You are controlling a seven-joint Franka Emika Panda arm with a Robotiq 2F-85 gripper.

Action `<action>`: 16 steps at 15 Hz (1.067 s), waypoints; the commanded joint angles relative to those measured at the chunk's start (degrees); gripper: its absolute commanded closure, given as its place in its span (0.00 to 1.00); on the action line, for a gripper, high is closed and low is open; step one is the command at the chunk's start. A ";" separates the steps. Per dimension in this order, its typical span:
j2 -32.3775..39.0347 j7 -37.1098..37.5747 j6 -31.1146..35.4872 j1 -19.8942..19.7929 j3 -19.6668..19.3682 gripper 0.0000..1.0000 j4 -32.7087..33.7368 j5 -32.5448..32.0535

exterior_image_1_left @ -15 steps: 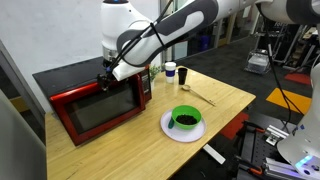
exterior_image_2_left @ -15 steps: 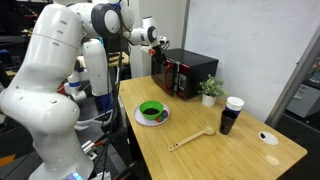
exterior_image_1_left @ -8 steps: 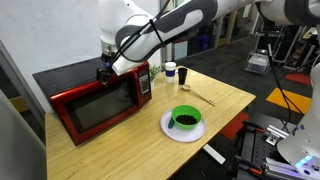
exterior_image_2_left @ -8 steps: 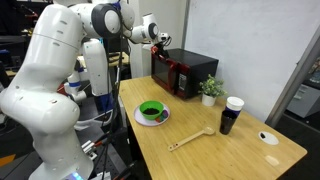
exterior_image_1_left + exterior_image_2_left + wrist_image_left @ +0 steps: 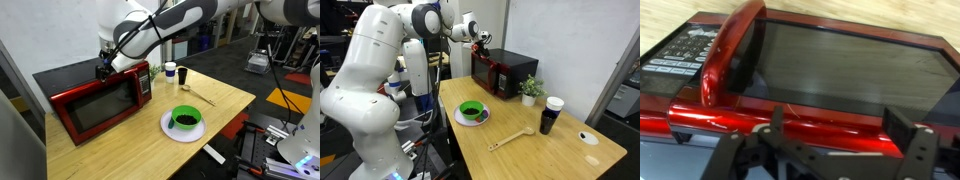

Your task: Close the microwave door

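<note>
The microwave (image 5: 70,85) stands on the wooden table (image 5: 120,145) and shows in both exterior views (image 5: 515,68). Its door (image 5: 100,108), with a red frame and dark glass, looks flat against the front. In the wrist view the door glass (image 5: 850,70) fills the frame, with the red bar handle (image 5: 732,52) and the control panel (image 5: 678,55) to its left. My gripper (image 5: 104,68) hovers at the microwave's top front edge. In the wrist view the gripper (image 5: 840,135) is open and empty, and its fingers (image 5: 910,132) stand apart over the red top trim.
A green bowl (image 5: 185,117) sits on a white plate (image 5: 170,130) at the table's front. A dark cup (image 5: 171,71) and a wooden spoon (image 5: 198,96) lie to the right of the microwave. A small plant (image 5: 530,90) stands beside the microwave in an exterior view.
My gripper has drawn slightly up and back from the door's top edge. The door has not visibly moved.
</note>
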 commanded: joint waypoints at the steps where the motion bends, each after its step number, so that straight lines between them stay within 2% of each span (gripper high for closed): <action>1: 2.04 -2.12 -0.82 -0.42 -0.32 0.00 2.78 -0.29; 9: 1.60 -3.08 -2.32 -0.22 0.42 0.00 2.45 0.36; 11: -0.08 -4.56 -5.24 0.24 1.85 0.00 0.81 1.56; 16: -4.28 -6.42 -17.76 2.24 6.53 0.00 -3.84 4.32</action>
